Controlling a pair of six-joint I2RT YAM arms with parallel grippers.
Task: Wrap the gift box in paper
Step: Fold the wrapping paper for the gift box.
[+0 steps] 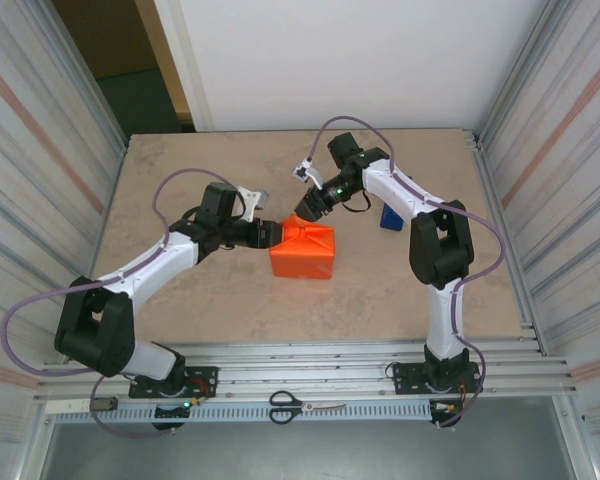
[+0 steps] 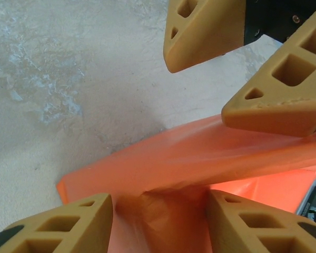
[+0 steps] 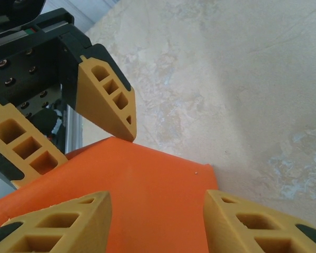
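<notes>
The orange paper (image 1: 302,252) sits folded into a bundle at the table's middle, and the gift box is hidden inside it. My left gripper (image 1: 271,234) meets the bundle's far left corner from the left. Its jaws are apart around a crumpled fold of paper (image 2: 163,211) without clamping it. My right gripper (image 1: 306,208) comes down on the same raised corner from behind. Its jaws are apart over a smooth paper face (image 3: 147,200). The two grippers nearly touch there. The right one's fingers (image 2: 205,31) show in the left wrist view, with one resting on the paper flap.
A blue tape dispenser (image 1: 390,217) stands under the right forearm, between the bundle and the right wall. Scissors (image 1: 305,405) lie on the rail at the near edge. Corrugated walls close in both sides, and bare tabletop (image 1: 180,170) surrounds the bundle.
</notes>
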